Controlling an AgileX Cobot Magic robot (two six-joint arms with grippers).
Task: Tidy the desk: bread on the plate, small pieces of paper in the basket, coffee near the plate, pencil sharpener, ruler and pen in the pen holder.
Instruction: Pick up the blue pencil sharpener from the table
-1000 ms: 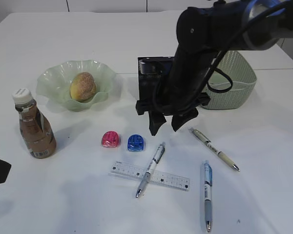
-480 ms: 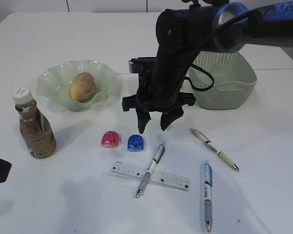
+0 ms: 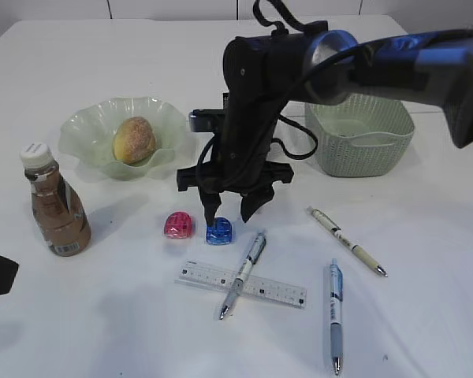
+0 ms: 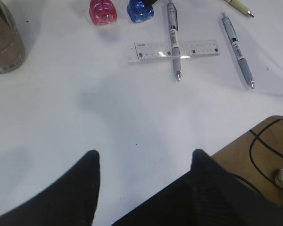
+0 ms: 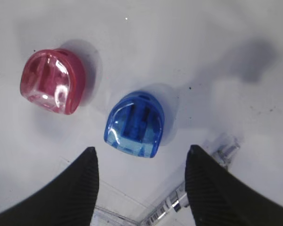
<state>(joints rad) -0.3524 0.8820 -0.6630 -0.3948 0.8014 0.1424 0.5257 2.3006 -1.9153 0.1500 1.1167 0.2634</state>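
Swinging over from the basket point(image 3: 361, 134) side, the right gripper point(image 3: 229, 210) has come to hang over the blue pencil sharpener point(image 3: 218, 230), jaws well apart and empty, so that sharpener looks like the next pick. It lies beside the pink sharpener point(image 3: 178, 225) at its 3 o'clock, just beyond the ruler point(image 3: 205, 276); in the right wrist view its flat end points toward 5 o'clock, rounded end toward 11. Nearest of all, the left gripper point(image 4: 144, 162) rests parted and empty.

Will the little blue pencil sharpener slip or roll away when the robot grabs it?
The blue pencil sharpener looks like glossy hard plastic, so it might slip between the right hand's fingers. It probably won't roll: it seems to lie flat on the table. It looks small and hollow, so it is likely light.
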